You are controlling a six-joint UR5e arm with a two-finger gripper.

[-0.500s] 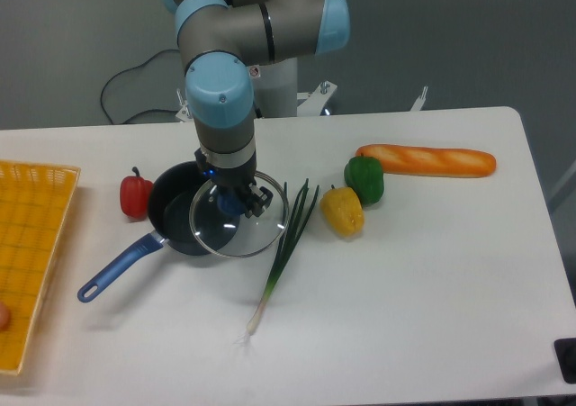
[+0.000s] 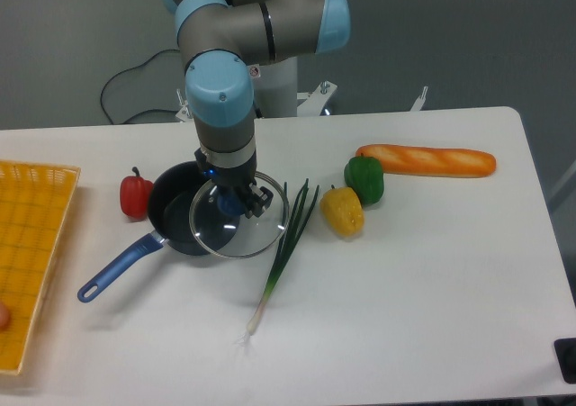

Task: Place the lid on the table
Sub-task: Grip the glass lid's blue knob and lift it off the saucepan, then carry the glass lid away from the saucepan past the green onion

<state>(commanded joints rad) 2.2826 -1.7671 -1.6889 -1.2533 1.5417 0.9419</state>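
gripper (image 2: pixel 236 199) clamped on lid (image 2: pixel 239 219) knob | no shift since half-second ago | lid overlaps saucepan (image 2: pixel 180 210), left-centre of table (image 2: pixel 405 289) | not yet placed

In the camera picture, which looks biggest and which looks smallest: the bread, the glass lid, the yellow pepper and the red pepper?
Largest to smallest, as they look:
1. lid, rounder; covers more picture than the bread
2. bread, the longest
3. yellow pepper
4. red pepper, partly hidden behind the saucepan, so unsure
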